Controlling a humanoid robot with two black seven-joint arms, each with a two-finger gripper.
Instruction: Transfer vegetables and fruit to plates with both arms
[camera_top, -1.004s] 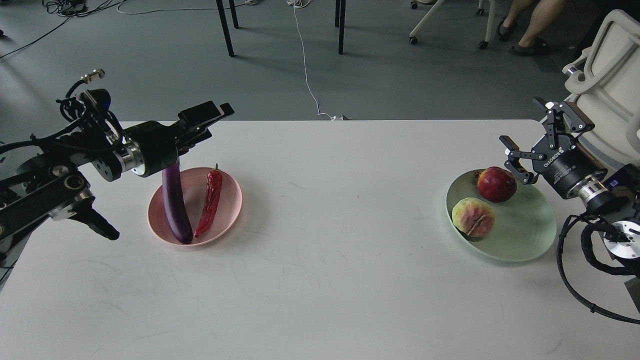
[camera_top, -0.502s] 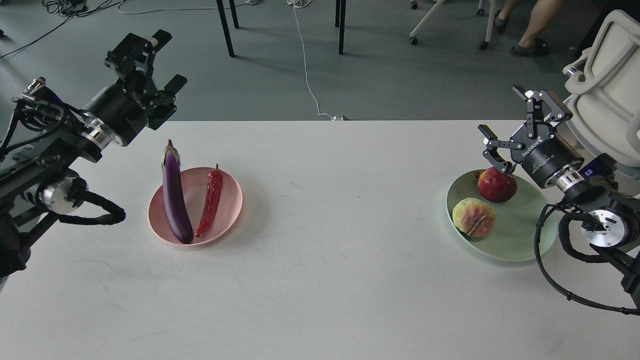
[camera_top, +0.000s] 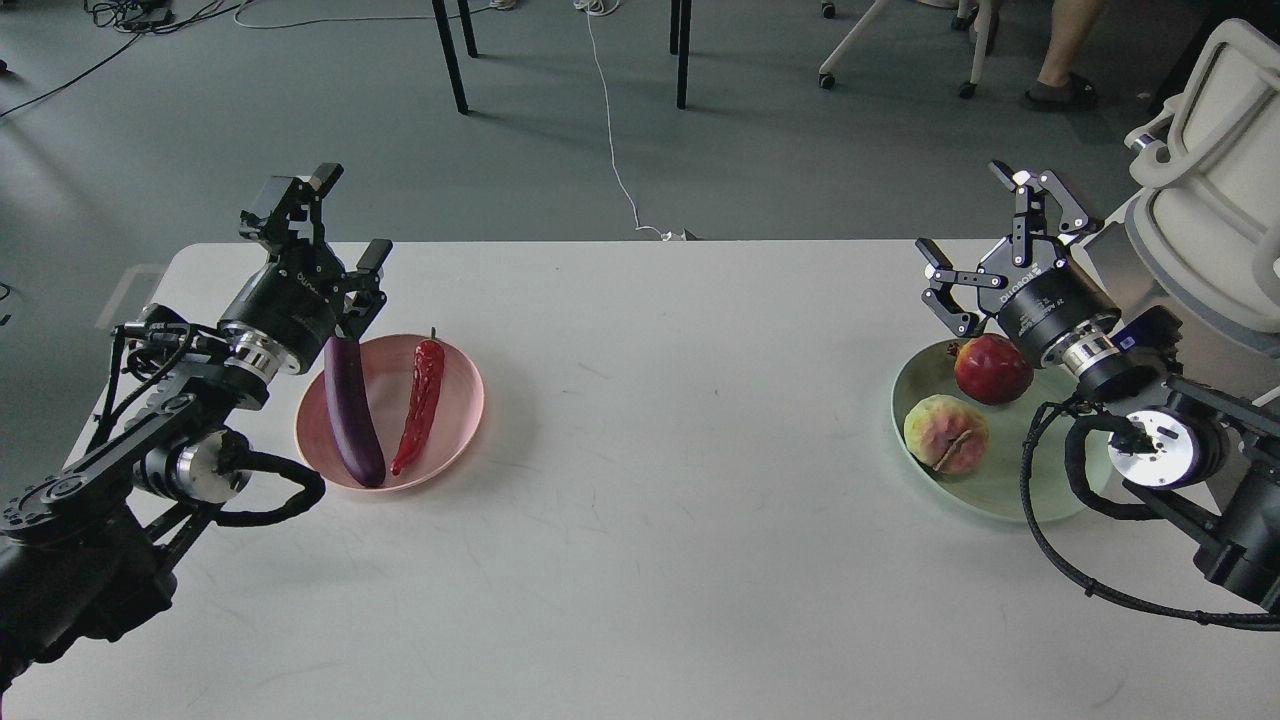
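The purple eggplant (camera_top: 350, 410) and the red chili pepper (camera_top: 420, 405) lie side by side in the pink plate (camera_top: 462, 395) at the left. The pomegranate (camera_top: 992, 368) and the peach (camera_top: 945, 433) sit in the mint green plate (camera_top: 990, 495) at the right. My left gripper (camera_top: 330, 215) is open and empty, raised just behind the eggplant's stem end. My right gripper (camera_top: 975, 215) is open and empty, raised just behind the pomegranate.
The white table (camera_top: 660, 480) spans the view. A white chair (camera_top: 1210, 170) stands at the far right beside the right arm. Table legs, cables and a seated person's legs are on the floor beyond the far edge.
The left gripper swung up off the eggplant, then came back down behind the pink plate. The right gripper rose and moved back-left from the pomegranate. The food has not moved.
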